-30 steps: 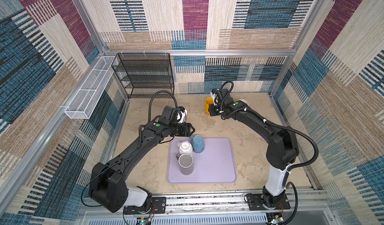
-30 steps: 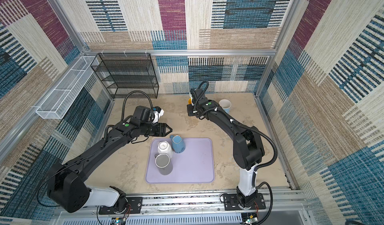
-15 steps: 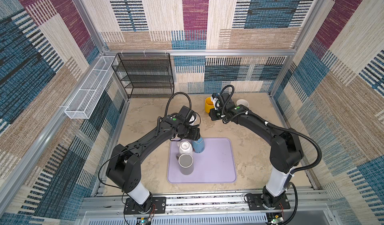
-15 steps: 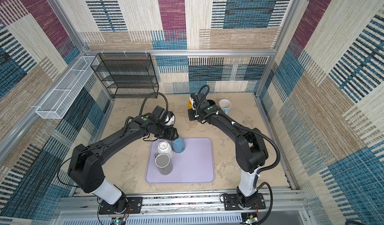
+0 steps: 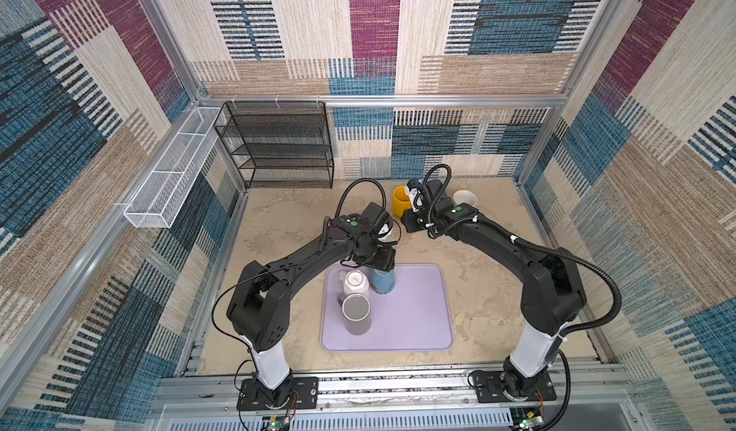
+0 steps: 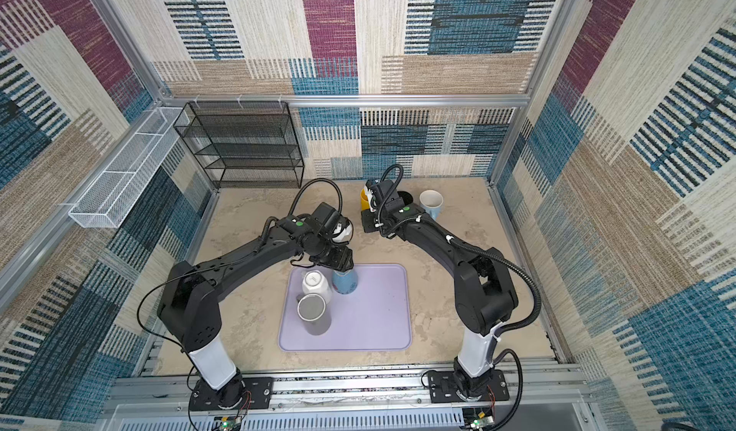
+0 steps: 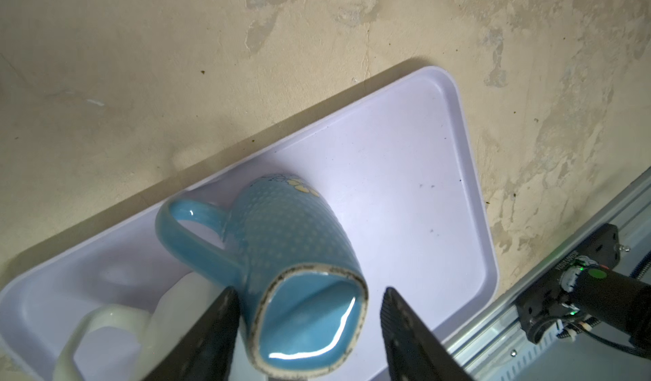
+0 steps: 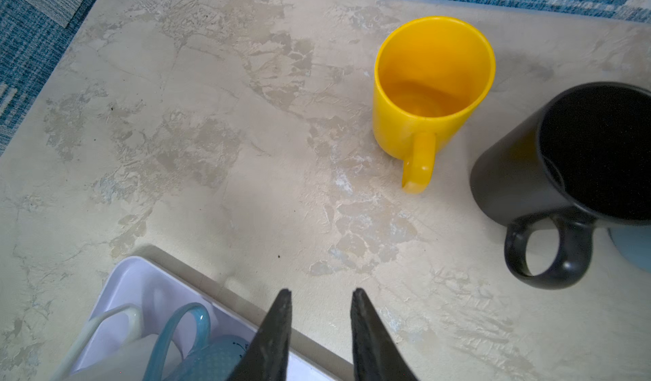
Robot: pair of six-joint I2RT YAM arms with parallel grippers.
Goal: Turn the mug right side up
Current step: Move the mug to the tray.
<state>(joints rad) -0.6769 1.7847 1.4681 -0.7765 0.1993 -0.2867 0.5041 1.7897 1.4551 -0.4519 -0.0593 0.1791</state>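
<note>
A blue dotted mug [image 7: 299, 256] stands upside down at the back of the lavender tray [image 5: 418, 309], its glazed base facing up. It also shows in both top views [image 5: 383, 283] [image 6: 345, 282]. My left gripper [image 7: 308, 291] is open and straddles the mug's base. One finger [image 7: 218, 323] lies close against the mug's side, and the other finger [image 7: 401, 326] stands clear of it. My right gripper [image 8: 320, 291] hangs open by a narrow gap, with nothing between its fingers, above the bare table just behind the tray's back edge.
A white mug [image 5: 355, 283] and a grey mug [image 5: 357, 313] stand on the tray beside the blue one. Upright yellow [image 8: 429, 90] and black [image 8: 563, 171] mugs and a pale mug [image 5: 465, 198] stand at the back. A black wire rack [image 5: 278, 146] is back left.
My left arm swung right from beside the tray, and its gripper now stands over the blue mug. The right arm shifted only slightly.
</note>
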